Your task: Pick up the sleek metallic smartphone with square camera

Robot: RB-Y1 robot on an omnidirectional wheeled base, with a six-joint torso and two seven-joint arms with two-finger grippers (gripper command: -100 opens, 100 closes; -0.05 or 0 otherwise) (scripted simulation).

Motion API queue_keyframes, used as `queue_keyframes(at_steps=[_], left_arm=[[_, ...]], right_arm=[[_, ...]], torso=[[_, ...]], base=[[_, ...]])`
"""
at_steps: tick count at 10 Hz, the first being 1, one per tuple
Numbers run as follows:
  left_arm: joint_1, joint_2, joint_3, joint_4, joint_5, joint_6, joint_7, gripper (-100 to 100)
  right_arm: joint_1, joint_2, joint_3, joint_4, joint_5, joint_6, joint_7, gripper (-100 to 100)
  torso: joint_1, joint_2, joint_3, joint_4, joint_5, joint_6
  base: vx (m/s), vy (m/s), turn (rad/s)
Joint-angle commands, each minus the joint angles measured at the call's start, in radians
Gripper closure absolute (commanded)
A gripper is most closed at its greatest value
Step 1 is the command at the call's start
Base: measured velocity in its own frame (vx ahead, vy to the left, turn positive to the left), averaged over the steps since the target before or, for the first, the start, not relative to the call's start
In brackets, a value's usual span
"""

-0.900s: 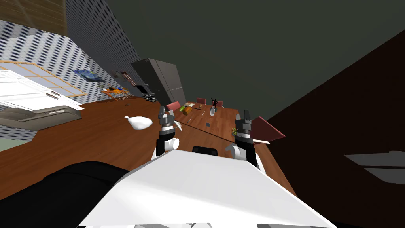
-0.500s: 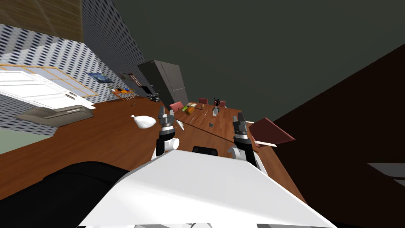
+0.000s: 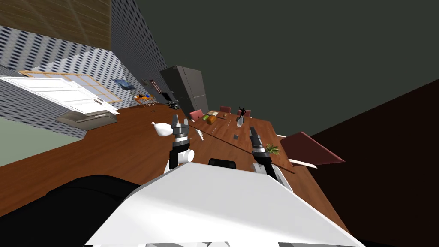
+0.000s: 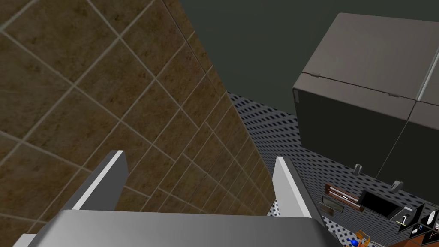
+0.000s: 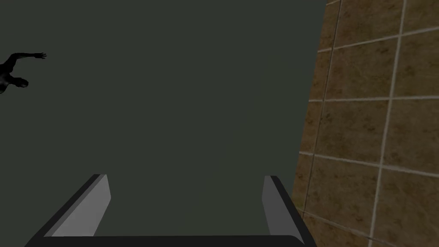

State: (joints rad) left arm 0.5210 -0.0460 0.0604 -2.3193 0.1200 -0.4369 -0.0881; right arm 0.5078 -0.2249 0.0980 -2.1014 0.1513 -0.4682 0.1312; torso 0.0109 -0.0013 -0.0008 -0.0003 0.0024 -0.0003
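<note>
A small, flat, dark grey thing (image 3: 236, 137), likely the smartphone, lies on the long brown table (image 3: 223, 143), too small to make out any detail. My left gripper (image 3: 180, 123) is raised over the floor, left of the table's edge, well short of the phone, fingers open and empty (image 4: 201, 171). The right gripper (image 3: 253, 130) hangs just to the right of the phone and a little nearer to me. It leans leftward, also open with nothing between its fingers (image 5: 186, 188).
On the table's far end are orange and green items (image 3: 211, 118), a grey vase (image 3: 240, 122) and a black figurine (image 3: 242, 112). A small plant (image 3: 272, 149) sits near the right edge. Red chairs (image 3: 311, 148) ring the table. A white bag-like thing (image 3: 162, 128) lies left.
I have turned, so the room and table slid rightward in the head view. My right hand has twisted and leaned left; the left arm keeps its pose.
</note>
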Motion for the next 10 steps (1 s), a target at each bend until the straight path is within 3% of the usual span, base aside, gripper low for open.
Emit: queue_keyframes(at_steps=[1,2,6,7,8,9,10], left_arm=[[0.000,0.000,0.000,0.000,0.000,0.000,0.000,0],[0.000,0.000,0.000,0.000,0.000,0.000,0.000,0],[0.000,0.000,0.000,0.000,0.000,0.000,0.000,0],[0.000,0.000,0.000,0.000,0.000,0.000,0.000,0],[0.000,0.000,0.000,0.000,0.000,0.000,0.000,0],[0.000,0.000,0.000,0.000,0.000,0.000,0.000,0],[0.000,0.000,0.000,0.000,0.000,0.000,0.000,0]], right_arm=[[0.002,-0.050,0.010,0.050,0.033,-0.022,0.020,-100],[0.002,-0.061,0.010,0.063,0.033,-0.022,0.020,-100],[0.010,-0.178,0.029,0.177,0.106,-0.063,0.060,-100],[0.010,-0.183,0.029,0.188,0.106,-0.063,0.060,-100],[0.013,-0.225,0.035,0.224,0.133,-0.078,0.074,-100],[0.013,-0.225,0.035,0.234,0.133,-0.078,0.074,-100],[0.016,-0.267,0.040,0.277,0.162,-0.093,0.089,-100]], torso=[[0.000,0.000,0.000,0.000,0.000,0.000],[0.004,0.000,0.000,0.000,0.001,0.000],[0.001,0.000,0.000,0.000,0.001,0.000],[0.001,0.000,0.000,0.000,0.000,0.000],[-0.001,0.001,0.000,0.000,0.000,0.001],[-0.001,-0.001,0.000,0.000,0.000,0.000],[-0.003,-0.001,-0.001,0.000,0.000,0.001]], base=[[0.032,0.233,0.197],[0.037,0.165,0.074],[0.032,0.180,0.153],[0.036,0.137,0.075],[0.064,0.158,0.149],[0.068,0.121,0.082],[0.074,0.145,0.165]])
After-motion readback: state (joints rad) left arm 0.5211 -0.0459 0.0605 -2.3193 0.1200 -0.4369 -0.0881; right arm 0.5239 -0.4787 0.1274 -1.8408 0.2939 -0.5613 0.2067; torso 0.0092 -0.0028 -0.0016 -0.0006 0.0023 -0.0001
